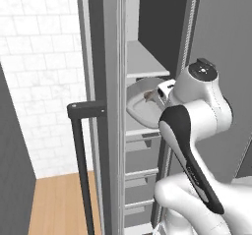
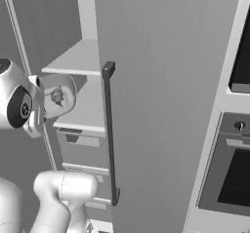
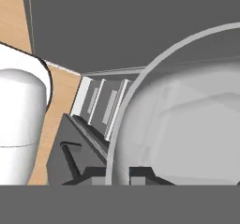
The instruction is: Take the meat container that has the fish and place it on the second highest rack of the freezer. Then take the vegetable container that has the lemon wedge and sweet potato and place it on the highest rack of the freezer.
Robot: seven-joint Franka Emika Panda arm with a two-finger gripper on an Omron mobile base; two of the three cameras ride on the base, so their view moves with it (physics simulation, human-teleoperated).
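The freezer stands open, with pale shelves above grey drawers. My gripper is shut on the thick rim of the meat container, a light-grey rounded tub. I hold it tilted in the freezer's opening, below the upper shelf and just over the lower shelf. The small grey fish lies inside the meat container. In the hand view the meat container's wall is close on the right. The vegetable container is out of view.
The freezer's left door with its dark bar handle juts toward me. The right door and its handle stand close beside the arm. A black-glass wall oven is at far right. Wood floor lies lower left.
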